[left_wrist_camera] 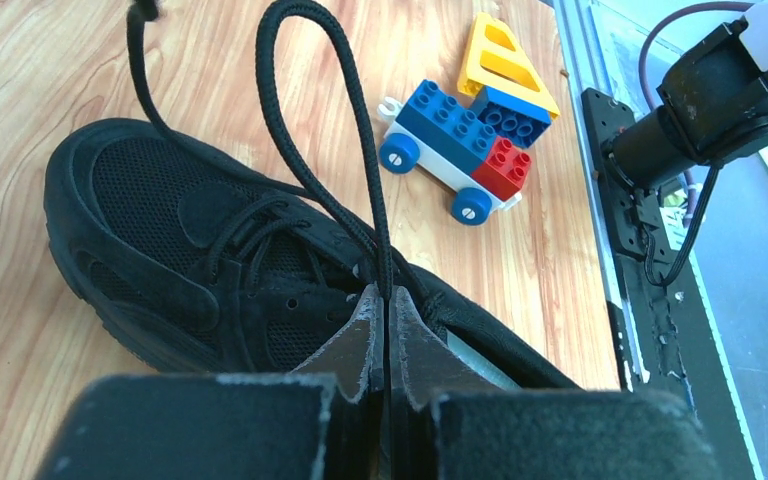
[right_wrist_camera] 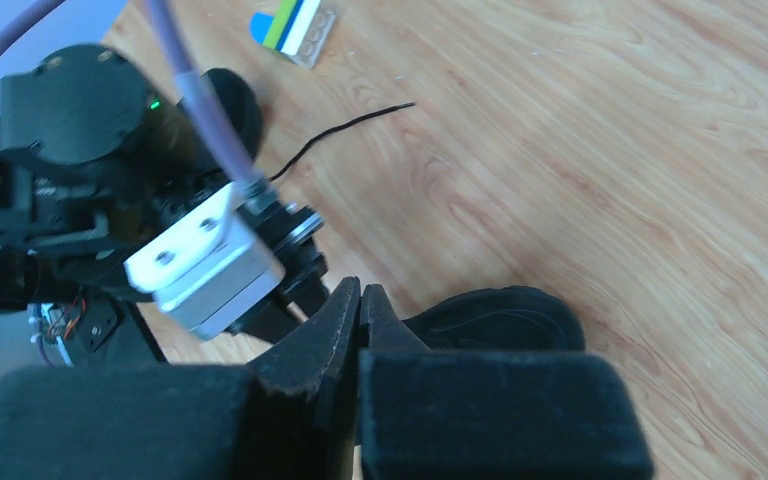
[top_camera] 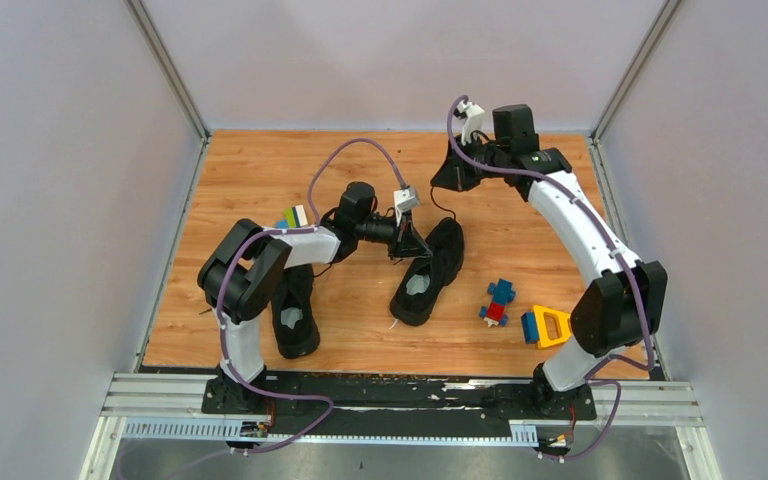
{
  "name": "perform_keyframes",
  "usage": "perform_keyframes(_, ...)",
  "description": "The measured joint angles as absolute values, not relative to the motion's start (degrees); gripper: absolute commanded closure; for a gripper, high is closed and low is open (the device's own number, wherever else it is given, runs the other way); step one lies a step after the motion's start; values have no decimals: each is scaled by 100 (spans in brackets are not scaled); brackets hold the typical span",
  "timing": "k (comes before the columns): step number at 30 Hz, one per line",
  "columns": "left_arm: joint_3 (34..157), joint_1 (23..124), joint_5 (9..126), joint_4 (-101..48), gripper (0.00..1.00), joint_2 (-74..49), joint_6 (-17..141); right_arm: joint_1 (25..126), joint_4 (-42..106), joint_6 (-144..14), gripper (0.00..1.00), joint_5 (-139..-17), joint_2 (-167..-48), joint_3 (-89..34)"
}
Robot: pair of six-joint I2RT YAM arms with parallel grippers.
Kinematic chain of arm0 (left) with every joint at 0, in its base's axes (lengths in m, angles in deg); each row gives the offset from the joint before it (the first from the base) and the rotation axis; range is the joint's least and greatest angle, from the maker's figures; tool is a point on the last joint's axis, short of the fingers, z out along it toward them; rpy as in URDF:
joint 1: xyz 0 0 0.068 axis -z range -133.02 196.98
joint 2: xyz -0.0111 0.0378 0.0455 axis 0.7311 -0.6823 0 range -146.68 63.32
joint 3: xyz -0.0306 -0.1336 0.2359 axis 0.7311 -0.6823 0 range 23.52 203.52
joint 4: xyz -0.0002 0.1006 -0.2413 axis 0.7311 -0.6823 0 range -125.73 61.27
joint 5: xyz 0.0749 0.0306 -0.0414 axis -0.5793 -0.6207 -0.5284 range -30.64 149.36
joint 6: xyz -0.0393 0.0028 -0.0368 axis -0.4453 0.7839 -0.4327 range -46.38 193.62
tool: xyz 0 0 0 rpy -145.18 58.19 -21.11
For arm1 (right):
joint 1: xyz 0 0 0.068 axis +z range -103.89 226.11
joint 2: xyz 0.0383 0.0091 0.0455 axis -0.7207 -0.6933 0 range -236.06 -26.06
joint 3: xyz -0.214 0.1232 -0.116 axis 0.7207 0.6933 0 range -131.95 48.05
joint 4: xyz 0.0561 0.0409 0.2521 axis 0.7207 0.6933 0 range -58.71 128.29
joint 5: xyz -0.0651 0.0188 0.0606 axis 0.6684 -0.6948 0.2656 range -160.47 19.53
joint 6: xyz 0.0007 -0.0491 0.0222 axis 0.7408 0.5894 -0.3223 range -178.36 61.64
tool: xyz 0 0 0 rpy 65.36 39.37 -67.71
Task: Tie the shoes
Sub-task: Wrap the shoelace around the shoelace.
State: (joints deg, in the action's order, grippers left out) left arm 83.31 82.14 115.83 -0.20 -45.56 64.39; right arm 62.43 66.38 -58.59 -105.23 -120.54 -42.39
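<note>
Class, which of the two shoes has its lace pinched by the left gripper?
The middle shoe, beside the toy blocks: its lace loop runs into the shut left gripper. The other shoe lies further left, no gripper at it.

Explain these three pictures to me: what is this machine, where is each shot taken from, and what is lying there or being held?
These are two robot arms bolted to the near edge of a wooden table. The wide picture looks down from above; the other two come from a camera on each wrist, showing that arm's own fingers. On the table lie a left shoe and a right shoe, both black, a toy car, a yellow block and a striped block. The left gripper is shut on a loop of lace from the right shoe. The right gripper is shut too; no lace shows between its fingers.
</note>
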Motion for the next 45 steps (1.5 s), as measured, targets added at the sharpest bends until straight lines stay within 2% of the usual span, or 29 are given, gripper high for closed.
perform_keyframes(9,8403,8214,11766,282,100,-4720,5912,6470,6496,-5374,100,-11087,-11131,-3594)
perform_keyframes(17,8515,8214,11865,386,100,-4862,5549,7412,6664,-4740,100,-11374,-10421,-3148)
perform_keyframes(33,8519,8214,11854,343,100,-4862,5573,8389,7926,-3787,100,-11765,-9628,-2890)
perform_keyframes(45,8521,8214,11832,174,100,-4862,5772,8734,8811,-3068,100,-11632,-9556,-2814)
